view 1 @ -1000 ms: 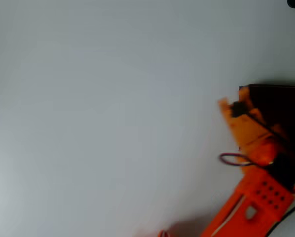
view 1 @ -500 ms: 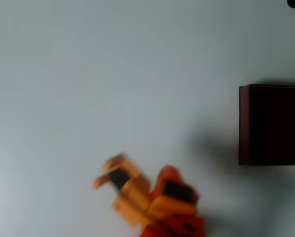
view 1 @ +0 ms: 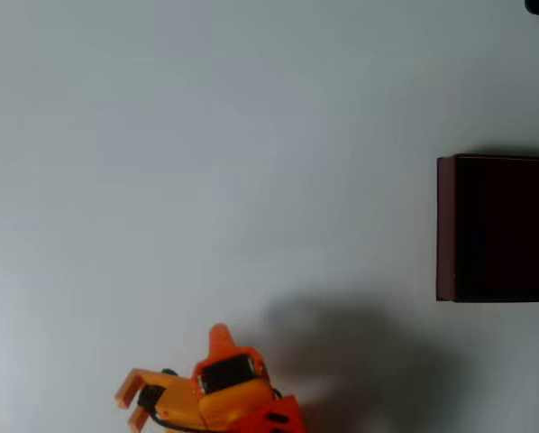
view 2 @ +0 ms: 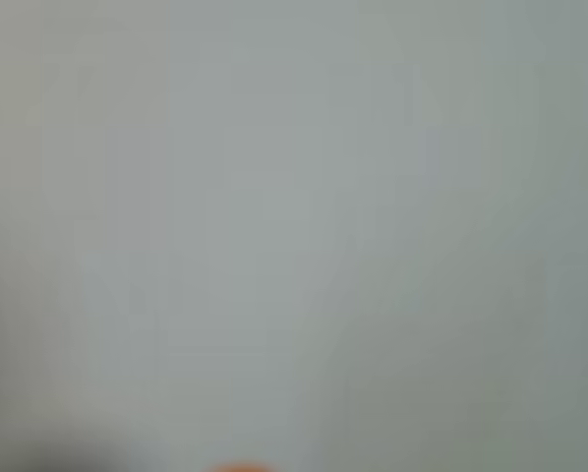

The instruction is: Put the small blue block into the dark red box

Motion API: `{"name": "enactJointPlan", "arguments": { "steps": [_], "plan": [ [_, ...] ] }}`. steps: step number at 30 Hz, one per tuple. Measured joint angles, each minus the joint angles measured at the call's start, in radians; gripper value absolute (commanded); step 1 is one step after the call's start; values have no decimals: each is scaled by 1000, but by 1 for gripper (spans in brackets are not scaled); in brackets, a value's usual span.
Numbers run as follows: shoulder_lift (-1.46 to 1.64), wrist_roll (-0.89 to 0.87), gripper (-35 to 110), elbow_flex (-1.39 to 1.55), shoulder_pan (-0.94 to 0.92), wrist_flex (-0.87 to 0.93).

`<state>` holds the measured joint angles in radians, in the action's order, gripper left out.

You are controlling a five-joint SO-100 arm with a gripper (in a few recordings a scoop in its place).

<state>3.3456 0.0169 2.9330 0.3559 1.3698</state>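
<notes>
Overhead, the orange claw (view 1: 130, 406) sat at the bottom edge of the picture, left of centre, above a plain pale grey surface (view 1: 206, 162). Its two fingers pointed toward the top of the picture and were closed, with no gap between them and nothing held there. Both fingertips (view 1: 122, 394) lay together, well above the bottom border. Behind the fingers came a black motor block and the orange wrist, partly cut off by the bottom edge. A soft dark shadow spread over the surface to the right of the arm.

The dark red box (view 1: 445, 225) rested against the right edge of the overhead view, about halfway down, well apart from the claw. Its thin maroon left wall showed as a narrow upright strip, and its inside looked almost black. The right part of the box ran out of the picture. Whether the small blue block lay inside could not be told, since the interior was too dark to read.

A small black shape touched the top right corner of the overhead view.

The wrist view was blurred, showing even grey surface with a sliver of orange at the bottom edge and a dim shadow in the lower left corner.
</notes>
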Motion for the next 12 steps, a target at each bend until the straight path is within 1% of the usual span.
{"name": "enactJointPlan", "arguments": {
  "steps": [12],
  "plan": [
    [6,15,0,67,43,-28]
  ]
}}
